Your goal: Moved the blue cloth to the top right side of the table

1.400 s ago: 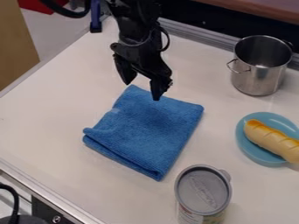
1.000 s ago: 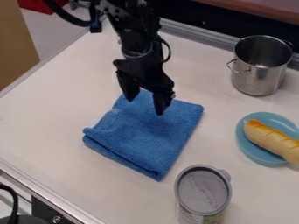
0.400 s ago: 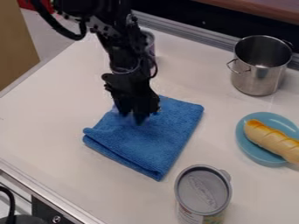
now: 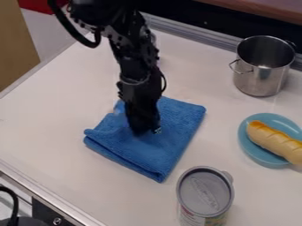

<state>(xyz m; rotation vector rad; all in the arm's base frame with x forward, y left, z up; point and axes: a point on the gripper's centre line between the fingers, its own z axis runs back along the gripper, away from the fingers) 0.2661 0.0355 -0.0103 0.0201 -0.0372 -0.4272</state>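
The black gripper (image 4: 144,130) points down over the middle of the blue cloth (image 4: 171,141), its lower end at or just above the fabric. The cloth lies folded and fairly flat on the white table (image 4: 47,119), left of the view's centre, with one corner toward the bottom. The gripper and the lower arm cover part of its upper left area. Whether the gripper touches or holds any fabric cannot be told.
A steel pot (image 4: 262,73) stands at the upper right. Below it, a light blue plate (image 4: 258,152) carries a bread loaf (image 4: 274,140). A lidded can (image 4: 205,194) is near the bottom, just beyond the cloth's lower corner.
The gripper has come down from the cloth's top edge to its middle and has turned. Its two fingers stood apart in the earliest frame. The cloth lies where it was.
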